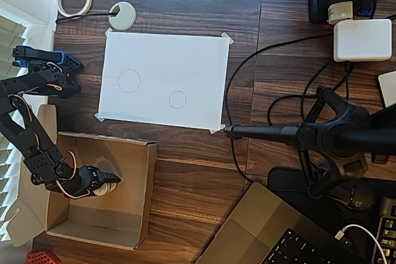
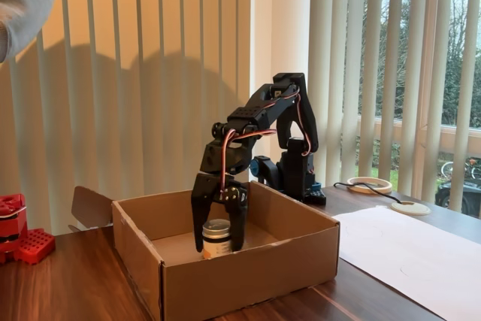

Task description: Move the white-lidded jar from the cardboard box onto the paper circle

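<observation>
White-lidded jar inside cardboard box, tool lowered around it with fingers closed on its sides, paper circle bare.

A "G" logo is legible on the black mouse; the jar label is too blurred to be read.

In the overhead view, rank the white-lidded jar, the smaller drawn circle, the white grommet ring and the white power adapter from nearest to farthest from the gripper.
Gripper, inside the cardboard box at lower left:
1. White-lidded jar, between the fingers.
2. Smaller drawn circle, on the white sheet, up and right.
3. White grommet ring, near the top edge.
4. White power adapter, far upper right.
</observation>
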Action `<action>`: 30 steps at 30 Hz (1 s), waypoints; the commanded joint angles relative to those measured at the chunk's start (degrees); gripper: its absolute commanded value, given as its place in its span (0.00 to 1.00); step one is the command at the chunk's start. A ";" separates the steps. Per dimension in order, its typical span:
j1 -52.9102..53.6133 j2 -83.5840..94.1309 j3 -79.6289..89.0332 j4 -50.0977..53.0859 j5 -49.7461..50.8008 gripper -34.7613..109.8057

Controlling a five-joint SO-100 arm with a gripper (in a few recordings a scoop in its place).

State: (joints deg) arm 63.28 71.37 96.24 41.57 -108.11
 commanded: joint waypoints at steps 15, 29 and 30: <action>-5.27 39.02 10.81 -3.87 1.14 0.29; -33.40 60.91 10.02 10.02 3.96 0.28; -36.91 61.17 10.37 13.45 4.66 0.28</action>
State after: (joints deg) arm 36.65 124.54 108.28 45.70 -104.50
